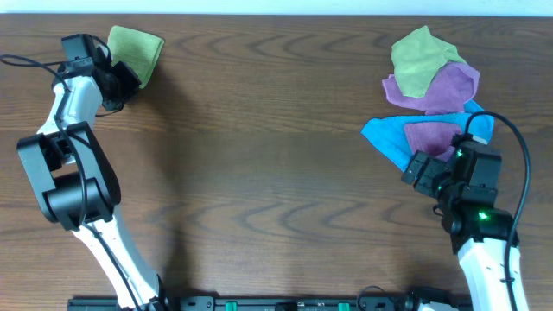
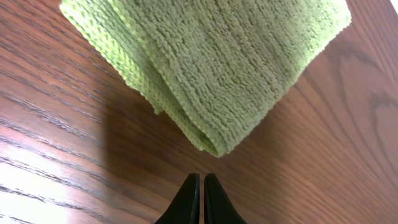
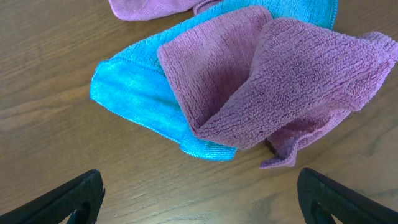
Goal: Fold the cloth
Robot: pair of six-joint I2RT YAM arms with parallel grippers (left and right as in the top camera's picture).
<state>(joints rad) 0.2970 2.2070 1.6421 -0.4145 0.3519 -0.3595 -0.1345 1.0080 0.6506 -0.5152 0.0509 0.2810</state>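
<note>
A folded green cloth [image 1: 136, 50] lies at the far left of the table; it fills the top of the left wrist view [image 2: 211, 62]. My left gripper [image 1: 121, 86] is shut and empty, its fingertips [image 2: 201, 186] just short of the cloth's folded edge. At the right lies a pile of unfolded cloths: a green one [image 1: 421, 60], a purple one [image 1: 449, 88], a blue one [image 1: 389, 138] and a smaller purple one [image 1: 429, 136]. My right gripper [image 1: 423, 173] is open wide and empty, just in front of the purple cloth [image 3: 280, 87] and the blue cloth [image 3: 134, 99].
The wooden table [image 1: 259, 155] stretches between the two arms. Black cables [image 1: 17, 60] run beside the left arm and over the right arm [image 1: 518, 147].
</note>
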